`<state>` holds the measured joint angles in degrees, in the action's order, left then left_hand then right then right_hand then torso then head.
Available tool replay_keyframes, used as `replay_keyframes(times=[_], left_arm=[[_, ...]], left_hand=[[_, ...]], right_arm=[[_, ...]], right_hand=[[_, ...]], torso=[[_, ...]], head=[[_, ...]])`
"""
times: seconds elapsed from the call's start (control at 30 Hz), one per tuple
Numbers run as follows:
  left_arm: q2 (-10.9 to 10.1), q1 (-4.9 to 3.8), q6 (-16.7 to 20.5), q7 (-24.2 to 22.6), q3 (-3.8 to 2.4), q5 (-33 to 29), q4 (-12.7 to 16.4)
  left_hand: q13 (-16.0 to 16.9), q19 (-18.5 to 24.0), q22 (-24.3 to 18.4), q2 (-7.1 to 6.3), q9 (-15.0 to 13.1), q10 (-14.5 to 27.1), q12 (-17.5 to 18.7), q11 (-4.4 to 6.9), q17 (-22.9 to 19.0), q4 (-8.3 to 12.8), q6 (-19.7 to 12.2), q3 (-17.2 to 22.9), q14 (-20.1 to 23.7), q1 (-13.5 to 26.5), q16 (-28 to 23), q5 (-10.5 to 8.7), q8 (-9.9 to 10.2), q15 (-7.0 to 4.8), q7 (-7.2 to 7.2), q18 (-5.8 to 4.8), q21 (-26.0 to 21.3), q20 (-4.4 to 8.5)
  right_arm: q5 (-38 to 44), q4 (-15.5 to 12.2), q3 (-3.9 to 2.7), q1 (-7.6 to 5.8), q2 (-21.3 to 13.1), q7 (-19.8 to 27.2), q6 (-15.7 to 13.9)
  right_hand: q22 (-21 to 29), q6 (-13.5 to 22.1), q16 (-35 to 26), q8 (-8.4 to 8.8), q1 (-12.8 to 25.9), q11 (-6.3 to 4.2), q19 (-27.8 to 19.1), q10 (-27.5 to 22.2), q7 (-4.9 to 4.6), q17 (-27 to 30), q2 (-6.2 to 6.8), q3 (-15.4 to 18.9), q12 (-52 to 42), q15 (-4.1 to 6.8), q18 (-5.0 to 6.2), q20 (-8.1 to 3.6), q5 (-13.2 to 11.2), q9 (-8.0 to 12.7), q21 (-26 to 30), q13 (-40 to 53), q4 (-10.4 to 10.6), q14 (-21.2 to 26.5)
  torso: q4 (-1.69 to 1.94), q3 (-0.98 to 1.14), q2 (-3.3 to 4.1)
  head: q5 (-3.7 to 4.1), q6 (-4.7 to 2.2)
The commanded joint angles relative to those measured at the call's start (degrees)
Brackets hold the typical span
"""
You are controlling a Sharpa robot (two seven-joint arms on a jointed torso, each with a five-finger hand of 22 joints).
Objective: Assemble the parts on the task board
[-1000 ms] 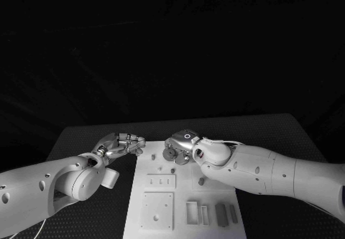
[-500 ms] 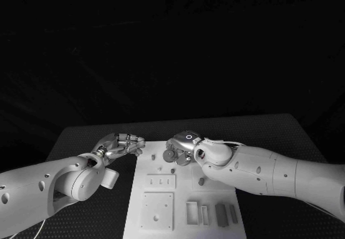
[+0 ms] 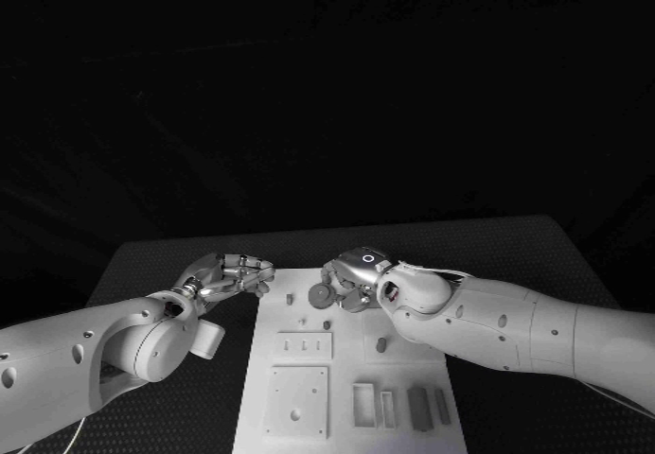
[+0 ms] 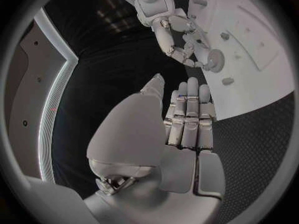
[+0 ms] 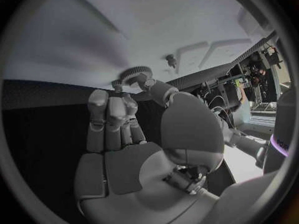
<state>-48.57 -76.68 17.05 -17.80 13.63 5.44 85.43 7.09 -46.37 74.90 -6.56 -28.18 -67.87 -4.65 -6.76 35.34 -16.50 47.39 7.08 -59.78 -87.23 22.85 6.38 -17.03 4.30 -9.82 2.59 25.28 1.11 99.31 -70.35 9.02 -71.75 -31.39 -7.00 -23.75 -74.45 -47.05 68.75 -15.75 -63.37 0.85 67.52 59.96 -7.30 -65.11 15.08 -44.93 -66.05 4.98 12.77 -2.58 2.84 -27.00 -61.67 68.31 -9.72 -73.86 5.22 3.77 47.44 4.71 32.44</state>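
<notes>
**White board, gear released at its far end**

White rectangular task board (image 3: 348,378) lies on the black textured table (image 3: 546,255), long side running away from the robot. From the head camera, the right silver hand (image 3: 352,279) sits over the board's far end, fingers curled beside a small grey toothed gear (image 3: 321,296). The left silver hand (image 3: 225,276) hovers just off the board's left edge, over the table, fingers curled inward, close together; nothing visible in it.

Near end of the board, head view: a square plate with small holes (image 3: 298,401), a smaller slotted block (image 3: 305,344) above it, a row of upright narrow grey parts (image 3: 403,407) to the right. None touched by either hand.

Left wrist camera adds what the head view hides: the right hand (image 4: 177,35) seen from the side, gear (image 4: 216,60) let go beside the fingertips, disc roughly parallel to the board surface (image 4: 249,40), with short pegs (image 4: 225,36) standing nearby. Own left hand (image 4: 181,124) shows fingers side by side, folded toward the palm, thumb alongside, holding nothing.

Right wrist camera: the gear (image 5: 133,74) shows its toothed rim clearly, released next to the thumb of the right hand (image 5: 124,119), with a small peg (image 5: 170,60) on the board (image 5: 124,35) just beyond. Whether the gear touches the board cannot be told.
</notes>
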Motion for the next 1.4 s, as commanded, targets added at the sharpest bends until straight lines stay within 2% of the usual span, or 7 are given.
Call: replay_keyframes(times=[0.03,0.23,0.47,0.77,1.0,1.1,1.4], left_arm=[[0.0,-0.07,-0.8,-0.4,-0.05,-0.2,0.0],[-0.2,-0.07,-0.6,-0.5,-0.05,-0.2,-0.3],[0.3,-0.03,-0.9,-0.6,-0.04,-0.2,-1.5],[0.4,-0.01,-0.7,-0.5,-0.03,-0.2,-2.8],[0.3,0.04,-1.0,-0.7,-0.02,-0.2,-3.0],[0.3,0.04,-1.1,-0.8,-0.02,-0.2,-3.0],[0.5,0.11,-1.2,-0.8,-0.02,-0.2,-3.2]], left_hand=[[0.1,0.4,0.6,0.27,-0.1,0.1,0.2,-0.43,0.1,-0.1,0.0,-0.3,0.0,-0.3,-0.4,-0.18,0.2,0.15,-0.46,1.13,0.4,0.14],[0.1,0.4,0.6,0.24,-0.1,0.1,0.3,-0.43,0.1,-0.1,0.0,-0.4,0.0,-0.3,-0.4,-0.19,0.2,0.15,-0.46,1.13,0.4,0.14],[0.1,0.4,0.6,0.24,-0.1,0.1,0.3,-0.42,0.1,0.0,0.1,-0.4,0.0,-0.3,-0.4,-0.19,0.2,0.15,-0.45,1.14,0.4,0.15],[0.2,0.4,0.6,0.35,-0.1,-0.1,0.2,-0.38,0.1,0.0,0.1,-0.3,-0.1,-0.4,-0.4,-0.18,0.2,0.14,-0.41,1.15,0.4,0.16],[0.2,0.5,0.6,0.31,-0.2,-0.2,0.2,-0.37,0.2,0.0,0.3,-0.3,-0.1,-0.4,-0.5,-0.2,0.1,0.12,-0.36,1.16,0.4,0.16],[0.2,0.5,0.6,0.3,-0.2,-0.2,0.2,-0.37,0.2,0.0,0.3,-0.4,-0.1,-0.4,-0.5,-0.2,0.1,0.12,-0.36,1.15,0.4,0.16],[0.2,0.5,0.6,0.29,-0.2,-0.2,0.2,-0.37,0.2,0.0,0.3,-0.4,-0.1,-0.4,-0.5,-0.22,0.2,0.13,-0.36,1.15,0.4,0.16]], right_arm=[[-12.9,-1.4,-0.72,-0.34,-1.8,8.3,-5.9],[-22.1,-4.1,-3.77,-2.01,-6.1,13.6,-2.3],[-28.7,-4.2,-4.64,-3.66,-11.8,15.3,3.7],[-32.8,-1.6,-4.66,-3.45,-15.5,17.0,8.3],[-33.0,0.1,-4.64,-1.86,-17.6,17.1,9.1],[-33.0,1.3,-4.64,-0.75,-17.6,17.2,9.3],[-33.0,5.0,-4.64,1.62,-16.4,17.6,10.3]], right_hand=[[0.1,-1.3,-0.2,-0.35,0.2,0.67,0.3,-0.4,-0.63,-0.1,0.65,-0.1,-0.2,-0.32,2.23,-0.42,0.0,0.0,0.1,-0.1,0.5,0.0],[0.1,-1.4,-0.4,-0.4,1.1,1.0,0.2,-0.5,-1.01,-0.3,0.38,1.2,-0.3,-0.58,2.23,-0.52,0.2,0.1,0.1,-0.1,0.7,0.0],[-0.1,-1.7,-0.9,-0.4,1.9,1.27,-0.7,-1.4,-1.29,-0.8,-0.8,4.3,-0.4,-0.82,2.23,-0.61,1.3,0.4,0.3,-0.1,-0.6,0.6],[-0.3,-1.9,-1.3,-0.41,1.7,1.29,-1.6,-2.1,-1.29,-1.2,-1.72,6.6,-0.5,-0.85,2.23,-0.49,3.3,0.8,0.5,-0.2,-2.0,1.2],[-0.4,-1.6,-1.8,-0.3,1.8,1.1,-2.4,-2.8,-1.07,-1.4,-1.71,9.2,-0.5,-0.68,2.23,-0.26,5.0,1.0,0.7,-0.3,-3.4,1.7],[-0.4,-1.4,-1.9,-0.2,2.0,1.08,-2.6,-3.0,-1.06,-1.5,-1.71,10.2,-0.4,-0.66,2.23,-0.16,5.6,1.1,0.8,-0.4,-3.8,1.8],[-0.5,0.3,-2.4,0.5,2.0,1.3,-3.8,-4.3,-1.26,-1.9,-1.48,13.0,-0.3,-0.89,2.23,0.11,6.8,1.6,1.4,-0.4,-5.3,2.9]], torso=[[-0.08,0.0,-0.03],[-0.19,0.18,-0.11],[-0.83,0.24,-0.38],[-2.02,0.98,-0.85],[-2.52,1.47,-0.96],[-2.59,1.56,-0.93],[-2.28,1.35,-0.94]], head=[[0.13,-0.36],[0.37,-0.87],[1.01,-1.61],[0.52,-1.79],[0.4,-1.7],[0.35,-1.55],[0.44,-1.1]])
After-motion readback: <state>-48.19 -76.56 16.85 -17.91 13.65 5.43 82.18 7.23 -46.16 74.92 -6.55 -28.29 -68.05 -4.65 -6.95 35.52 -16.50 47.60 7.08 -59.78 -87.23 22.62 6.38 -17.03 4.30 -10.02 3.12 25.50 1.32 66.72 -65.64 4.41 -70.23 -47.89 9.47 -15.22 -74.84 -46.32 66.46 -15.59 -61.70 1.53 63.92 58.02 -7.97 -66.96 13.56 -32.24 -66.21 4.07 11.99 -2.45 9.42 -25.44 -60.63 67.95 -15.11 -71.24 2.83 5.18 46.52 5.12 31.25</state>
